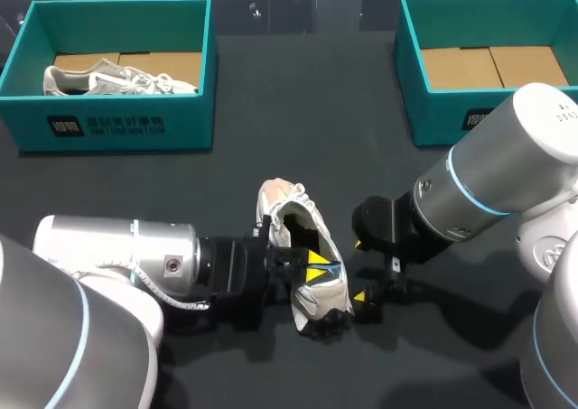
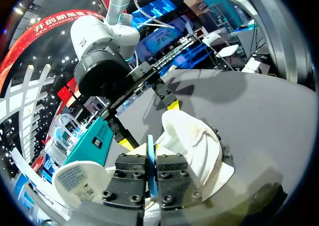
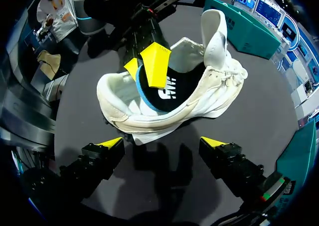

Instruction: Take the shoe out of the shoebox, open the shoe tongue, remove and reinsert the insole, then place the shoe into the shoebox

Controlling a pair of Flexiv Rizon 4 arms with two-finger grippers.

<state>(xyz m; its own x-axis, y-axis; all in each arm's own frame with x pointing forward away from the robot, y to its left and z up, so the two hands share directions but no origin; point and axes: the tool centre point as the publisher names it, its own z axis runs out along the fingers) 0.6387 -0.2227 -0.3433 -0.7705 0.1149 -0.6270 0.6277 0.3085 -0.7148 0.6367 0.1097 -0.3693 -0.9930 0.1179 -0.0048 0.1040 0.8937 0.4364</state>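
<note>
Pinching the insole (image 3: 167,89) at its heel end, the left gripper (image 3: 144,66) is sitting inside the opening of the white shoe (image 3: 212,94), its yellow fingers drawn together on the dark, blue-edged sheet from both sides. In its own wrist view the blue edge is showing as a thin strip between the two finger blocks. The shoe is resting on the dark table (image 1: 271,111), its toe pointing away beyond the left gripper. The right gripper (image 3: 162,143) is hovering just beside the shoe's heel part, across from the left gripper, fingers spread wide and touching nothing. Well beyond both grippers two teal shoeboxes are standing: the left shoebox (image 1: 117,125), past the left arm, is holding a second shoe (image 1: 117,79), and the right shoebox (image 1: 433,111) is showing its cardboard floor
</note>
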